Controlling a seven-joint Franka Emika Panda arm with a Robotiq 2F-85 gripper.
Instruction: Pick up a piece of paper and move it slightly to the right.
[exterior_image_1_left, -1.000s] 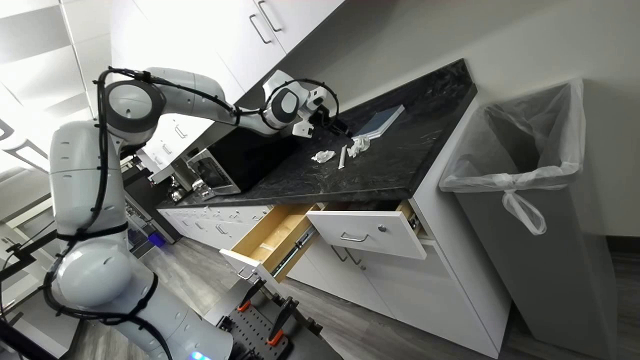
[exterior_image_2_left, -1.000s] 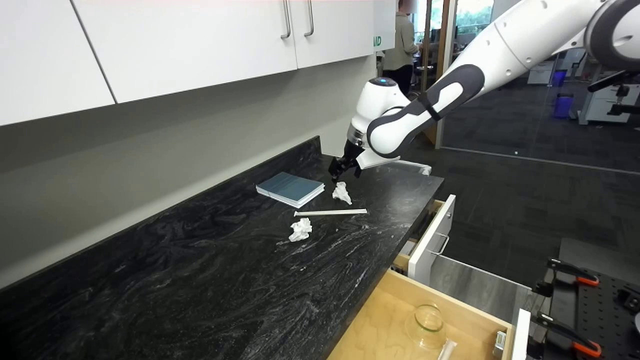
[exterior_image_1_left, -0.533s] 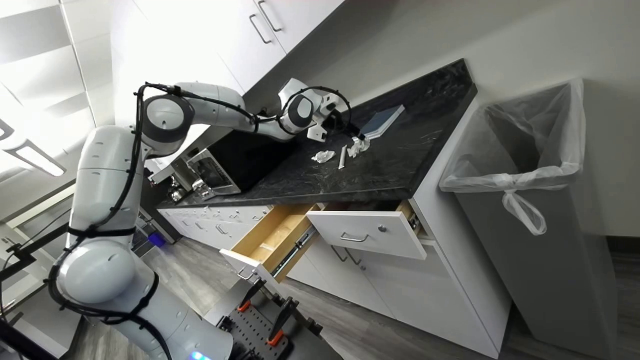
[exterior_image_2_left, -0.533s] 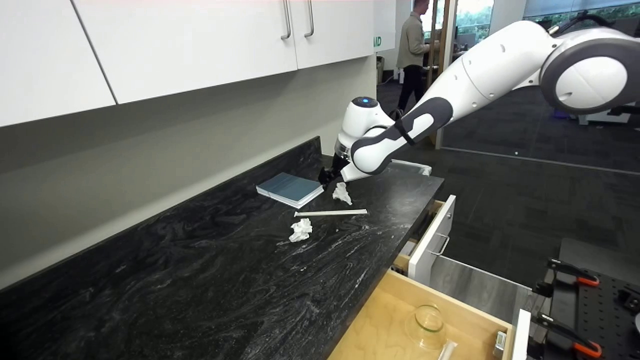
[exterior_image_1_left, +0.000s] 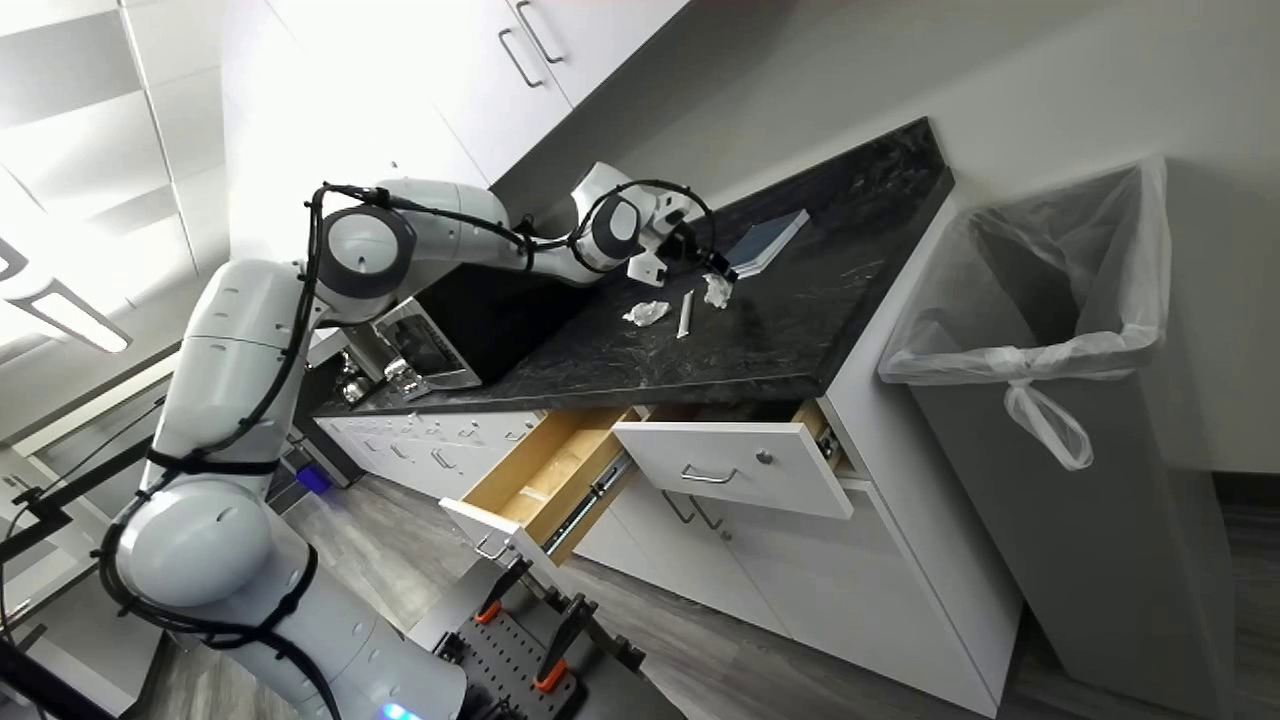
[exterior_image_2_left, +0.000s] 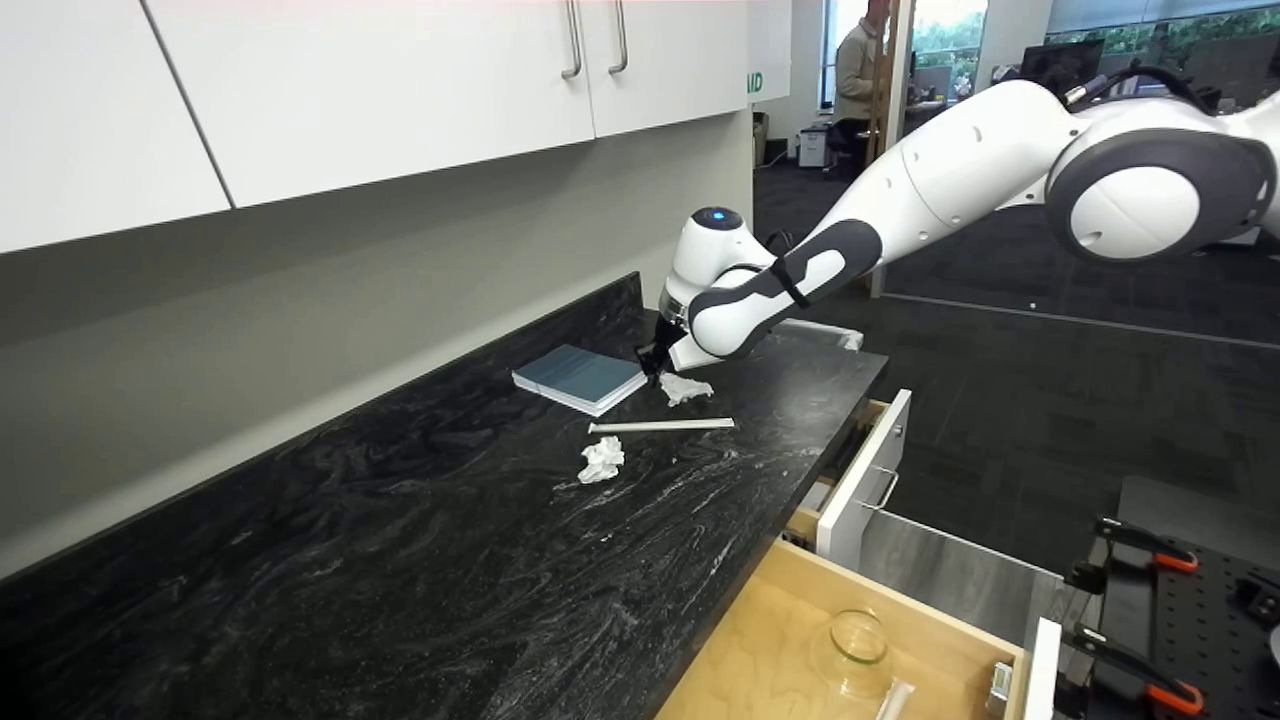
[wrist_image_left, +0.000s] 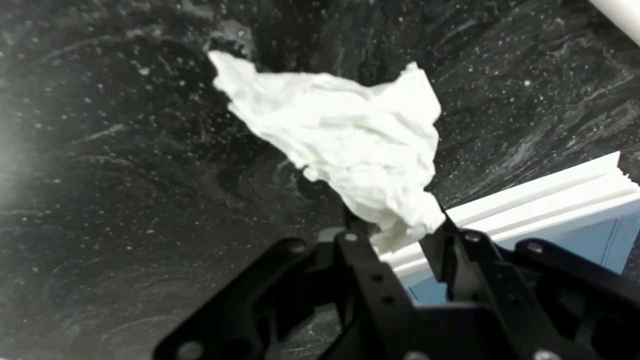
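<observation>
Claw (wrist_image_left: 398, 227) closing on one end of a crumpled white paper (wrist_image_left: 355, 135), a robot arm (exterior_image_2_left: 1135, 205) reaches over the dark counter (exterior_image_2_left: 330, 590), its forearm (exterior_image_2_left: 945, 165) sloping down to a sharply bent wrist (exterior_image_2_left: 705, 252) and the claw tipped downward. This paper is just beside a blue-covered booklet stack (exterior_image_2_left: 580, 376), near a slim white stick (exterior_image_2_left: 660, 426); another crumpled wad (exterior_image_2_left: 602, 460) lies on the stick's other side. The paper at the claw still touches the counter.

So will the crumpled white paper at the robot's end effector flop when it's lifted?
The crumpled white paper will probably droop, since it looks thin and creased. Its jagged, spread-out shape seems unlikely to roll.
</observation>
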